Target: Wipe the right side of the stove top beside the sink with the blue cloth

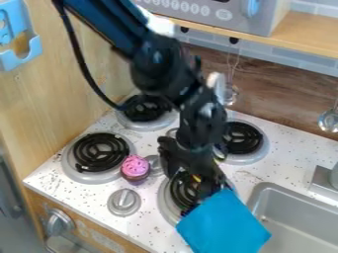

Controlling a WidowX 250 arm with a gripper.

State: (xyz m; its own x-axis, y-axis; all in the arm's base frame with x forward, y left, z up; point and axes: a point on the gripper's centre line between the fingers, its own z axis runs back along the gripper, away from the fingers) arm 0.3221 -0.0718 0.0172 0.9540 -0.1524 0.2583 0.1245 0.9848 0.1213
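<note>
- Your gripper (201,190) hangs low over the front right burner (165,202), with the arm slanting in from the upper left.
- You have the gripper's tip meeting, or overlapping in view, the upper edge of the blue sheet (224,223); you cannot tell whether it is clamped on it, nor whether it stands apart or together.
- That sheet is at the lower middle, in front of the burner and beside the sink (290,217), overlapping the sink's near left corner as you see it.
- It looks flat and squarish, turned askew: one corner points up toward the gripper, one left, one right. Its upper left edge slants from lower left to upper right, and its body runs down to the bottom border, so you cannot tell its long axis.
- Left of the gripper, you have a pink-topped toy cupcake (135,168), its pink top facing up, beside the front left burner (71,163).
- Nearer you is a round knob (124,202) on the speckled counter (148,225).
</note>
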